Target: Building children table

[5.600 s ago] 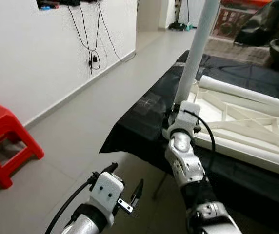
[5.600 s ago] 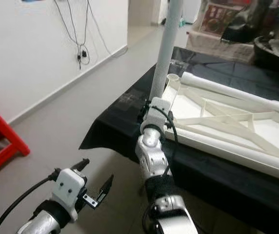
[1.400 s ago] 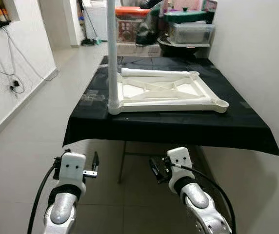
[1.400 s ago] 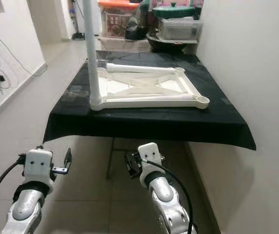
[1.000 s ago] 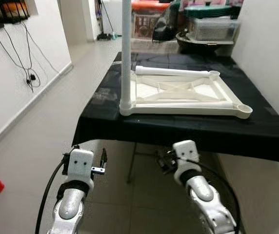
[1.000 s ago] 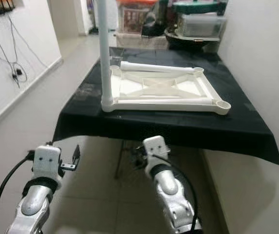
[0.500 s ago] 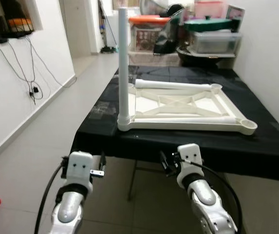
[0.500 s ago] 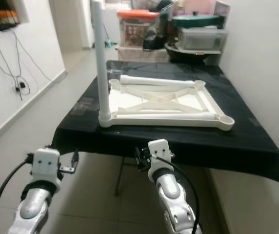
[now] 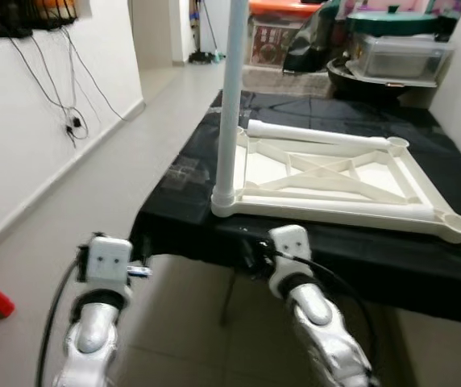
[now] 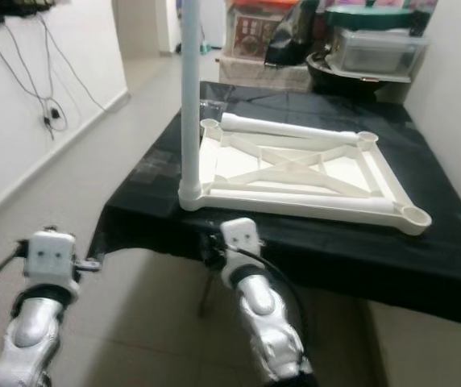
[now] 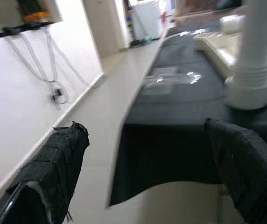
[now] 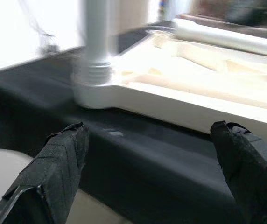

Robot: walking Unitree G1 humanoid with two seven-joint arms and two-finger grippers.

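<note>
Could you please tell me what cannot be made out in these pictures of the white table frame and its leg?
- Upright leg: its top is cut off by the upper edge of both eye views.
- Right wrist view: blurred, so the leg's seating in the corner socket is unclear.
- Black table: the tops of its legs are hidden by the cloth.

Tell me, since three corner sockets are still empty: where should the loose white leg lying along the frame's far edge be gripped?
Probably mid-length on the loose leg, from above. It lies flat along the far rail of the white table frame, so its round sides are exposed. Come from the right, clear of the upright leg.
</note>
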